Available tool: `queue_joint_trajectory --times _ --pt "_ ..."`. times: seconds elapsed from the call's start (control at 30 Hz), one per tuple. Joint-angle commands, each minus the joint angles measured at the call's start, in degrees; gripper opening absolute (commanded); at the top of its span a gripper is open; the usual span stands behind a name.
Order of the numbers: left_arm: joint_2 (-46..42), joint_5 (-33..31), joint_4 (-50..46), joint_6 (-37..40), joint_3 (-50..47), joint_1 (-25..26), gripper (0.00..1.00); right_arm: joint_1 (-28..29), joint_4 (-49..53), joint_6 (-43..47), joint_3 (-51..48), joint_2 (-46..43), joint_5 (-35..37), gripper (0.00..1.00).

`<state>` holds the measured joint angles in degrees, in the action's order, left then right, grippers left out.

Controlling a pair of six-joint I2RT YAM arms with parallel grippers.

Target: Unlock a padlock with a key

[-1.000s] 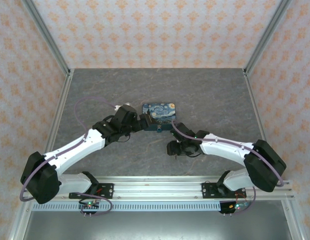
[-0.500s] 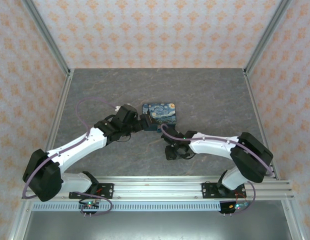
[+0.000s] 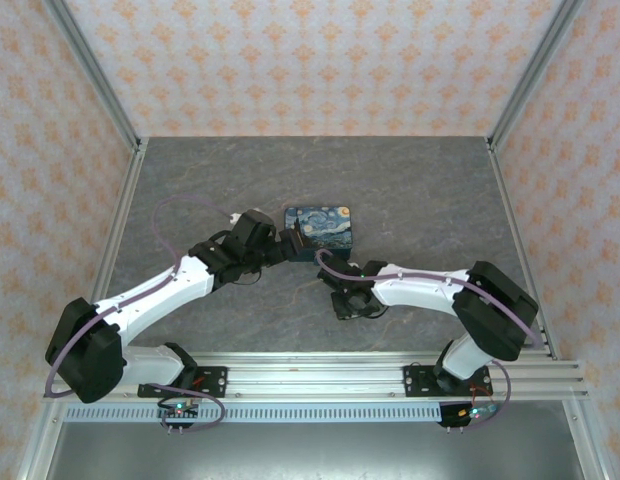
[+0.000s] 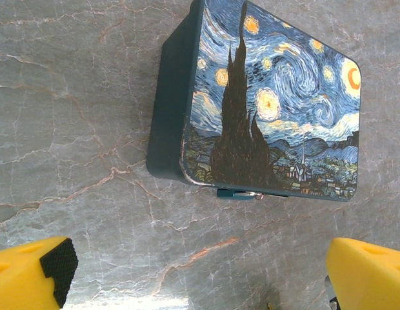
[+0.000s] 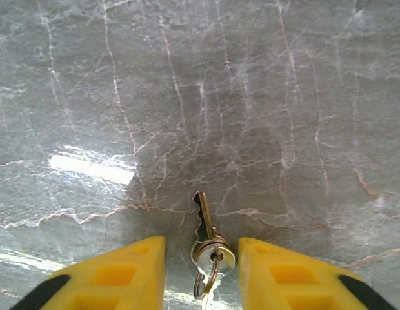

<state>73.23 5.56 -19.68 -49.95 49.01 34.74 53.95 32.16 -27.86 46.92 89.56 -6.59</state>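
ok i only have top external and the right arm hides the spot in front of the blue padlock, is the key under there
observer: Yes. In the right wrist view the key lies flat on the table, between the fingers of the right gripper.
operator: are they gripping it
observer: Not clearly. A strip of table shows between the key's head and the finger on the left of that picture. The other finger is very close, contact unclear.
operator: and the left arm
observer: In the left wrist view the left gripper has its fingers wide apart, facing the padlock without touching it.
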Motion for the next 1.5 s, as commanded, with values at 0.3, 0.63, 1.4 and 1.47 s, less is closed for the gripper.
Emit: queue_joint_trajectory --times 0.3,0.63,1.4,1.47 --pt "-0.44 0.57 1.73 -0.96 -1.0 -0.55 1.0 -2.32 -6.22 -0.33 -6.31 1.79 -2.58 0.0" --pt "0.7 1.71 3.53 -1.65 -1.95 -0.55 1.0 -6.93 -14.01 1.05 -11.16 -9.61 -10.8 0.0" --pt "1.74 3.16 5.33 -2.25 -2.61 -0.55 1.0 -7.55 -17.31 -1.89 -12.81 -12.27 -12.83 0.0" --pt "1.87 3.15 5.4 -2.26 -2.56 -0.55 1.0 -7.55 -17.53 -1.79 -12.81 -10.45 -13.56 0.0"
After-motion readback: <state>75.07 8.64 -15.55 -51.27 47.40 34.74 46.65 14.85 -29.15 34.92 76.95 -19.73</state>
